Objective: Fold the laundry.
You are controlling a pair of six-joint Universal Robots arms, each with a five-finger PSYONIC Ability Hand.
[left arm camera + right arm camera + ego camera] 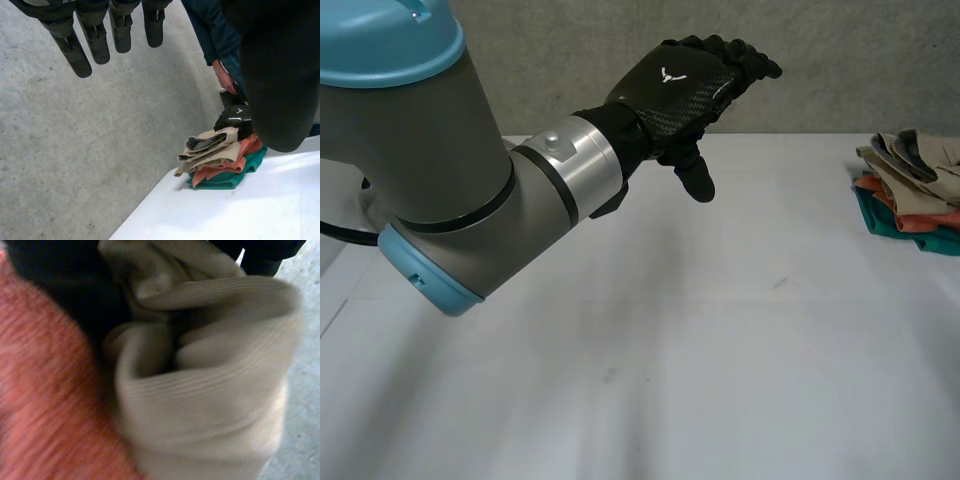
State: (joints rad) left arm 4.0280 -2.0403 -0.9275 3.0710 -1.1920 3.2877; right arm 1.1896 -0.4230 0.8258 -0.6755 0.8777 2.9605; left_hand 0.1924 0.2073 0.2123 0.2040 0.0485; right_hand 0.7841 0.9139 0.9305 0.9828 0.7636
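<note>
At three o'clock on the table [720, 350] sits the cloth pile [910, 190]. The right hand [234, 116] is at its beige top piece [210, 147], grip impossible to tell. The left hand [680, 85] hovers open. Lift one layer only.

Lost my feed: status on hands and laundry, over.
Left hand open, empty, raised over table. Right hand at folded stack on table's edge. Person standing beyond the stack.

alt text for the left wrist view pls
The left hand hangs open, holding nothing. Beyond it, at the edge of the white table, sits a stack of folded clothes, beige on orange on teal, with the right hand at its far side and a person behind.
</note>
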